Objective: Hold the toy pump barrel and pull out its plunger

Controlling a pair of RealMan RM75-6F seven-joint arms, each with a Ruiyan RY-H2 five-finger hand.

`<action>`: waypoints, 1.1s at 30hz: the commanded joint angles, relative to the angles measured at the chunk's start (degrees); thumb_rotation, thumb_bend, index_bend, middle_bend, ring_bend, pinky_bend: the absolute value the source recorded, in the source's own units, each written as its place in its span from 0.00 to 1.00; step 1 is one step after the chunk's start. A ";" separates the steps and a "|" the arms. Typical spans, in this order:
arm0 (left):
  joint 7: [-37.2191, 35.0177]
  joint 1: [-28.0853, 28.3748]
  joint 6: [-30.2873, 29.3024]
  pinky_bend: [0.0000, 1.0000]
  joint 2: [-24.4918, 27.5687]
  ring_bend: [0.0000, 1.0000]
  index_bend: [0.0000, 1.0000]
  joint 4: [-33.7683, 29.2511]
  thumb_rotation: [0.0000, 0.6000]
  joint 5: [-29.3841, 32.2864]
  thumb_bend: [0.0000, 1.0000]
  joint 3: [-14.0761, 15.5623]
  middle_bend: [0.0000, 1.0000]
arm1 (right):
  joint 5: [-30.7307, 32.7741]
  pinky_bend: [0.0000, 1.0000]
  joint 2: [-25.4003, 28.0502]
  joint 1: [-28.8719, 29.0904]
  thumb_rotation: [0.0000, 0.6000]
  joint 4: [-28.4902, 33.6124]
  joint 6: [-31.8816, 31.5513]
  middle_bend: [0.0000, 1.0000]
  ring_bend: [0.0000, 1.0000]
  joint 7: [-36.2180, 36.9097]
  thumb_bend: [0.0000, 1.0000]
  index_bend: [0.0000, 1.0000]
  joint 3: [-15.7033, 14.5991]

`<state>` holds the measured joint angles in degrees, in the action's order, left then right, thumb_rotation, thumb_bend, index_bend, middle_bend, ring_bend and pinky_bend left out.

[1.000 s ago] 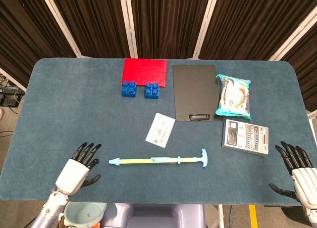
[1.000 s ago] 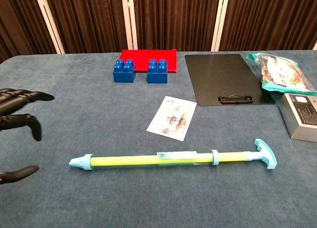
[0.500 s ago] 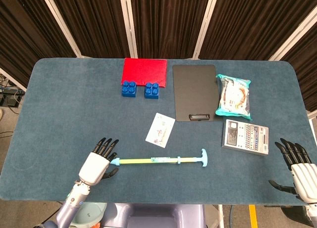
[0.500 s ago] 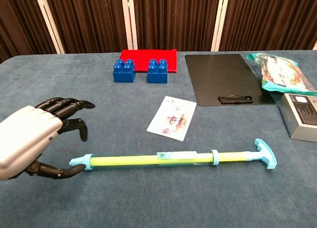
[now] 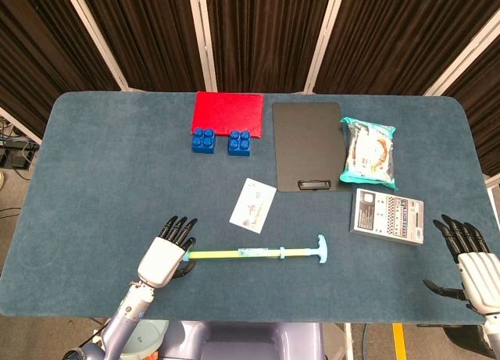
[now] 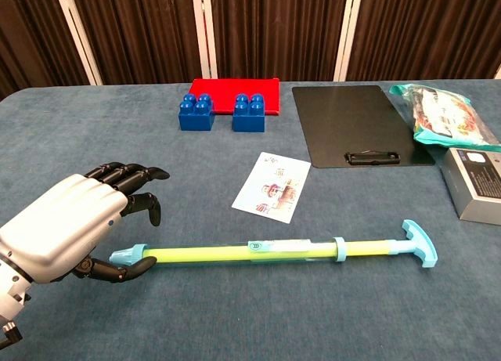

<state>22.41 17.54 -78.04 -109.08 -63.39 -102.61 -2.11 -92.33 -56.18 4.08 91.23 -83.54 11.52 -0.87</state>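
The toy pump lies flat near the table's front edge, its yellow-green barrel [image 5: 226, 254] [image 6: 235, 254] running left to right. The light blue T-handle of its plunger [image 5: 321, 249] [image 6: 419, 243] is at the right end. My left hand [image 5: 166, 255] [image 6: 74, 228] is open over the barrel's left tip, fingers spread above it and thumb [image 6: 117, 268] beneath the blue cap; I cannot tell if it touches. My right hand [image 5: 469, 260] is open at the table's front right corner, far from the plunger; the chest view does not show it.
A small printed card [image 5: 253, 205] [image 6: 272, 186] lies just behind the pump. Two blue blocks [image 5: 221, 140] and a red sheet [image 5: 229, 110] sit at the back. A black clipboard [image 5: 307, 145], a snack bag [image 5: 369, 151] and a grey box [image 5: 387, 215] occupy the right side.
My left hand has moved right across the table front and now hovers over the barrel's left tip. My right hand has barely shifted. The pump has not moved.
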 commanded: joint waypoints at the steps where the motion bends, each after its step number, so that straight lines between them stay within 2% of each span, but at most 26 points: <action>1: 0.59 0.09 -0.25 0.14 -0.16 0.10 0.43 0.38 1.00 0.23 0.29 0.15 0.11 | -0.23 0.00 0.08 0.01 1.00 0.04 -0.09 0.00 0.00 0.09 0.00 0.00 -0.08; 17: 0.46 2.29 2.35 0.14 -2.51 0.10 0.45 3.27 1.00 2.09 0.24 1.48 0.11 | -0.47 0.00 0.01 -0.13 1.00 0.13 -0.63 0.00 0.00 -0.35 0.00 0.00 -0.11; 22: 0.74 2.60 2.42 0.14 -3.55 0.10 0.54 4.90 1.00 3.19 0.32 1.34 0.12 | -0.31 0.00 0.10 -0.15 1.00 0.00 -0.74 0.00 0.00 -0.11 0.00 0.00 -0.03; 29: 0.48 3.01 1.22 0.14 -4.65 0.11 0.63 6.95 1.00 3.37 0.49 1.80 0.16 | 0.17 0.00 -0.15 -0.03 1.00 -0.21 -0.40 0.00 0.00 -0.53 0.00 0.00 0.13; 33: -0.93 3.31 -0.28 0.15 -5.36 0.13 0.68 7.50 1.00 2.83 0.52 2.24 0.19 | -0.41 0.00 -0.74 0.01 1.00 -0.28 -0.65 0.00 0.00 -1.18 0.00 0.00 0.03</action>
<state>22.00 20.74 -77.80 -114.21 -56.04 -99.49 -0.12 -92.52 -56.74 4.06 91.01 -84.09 10.47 -0.79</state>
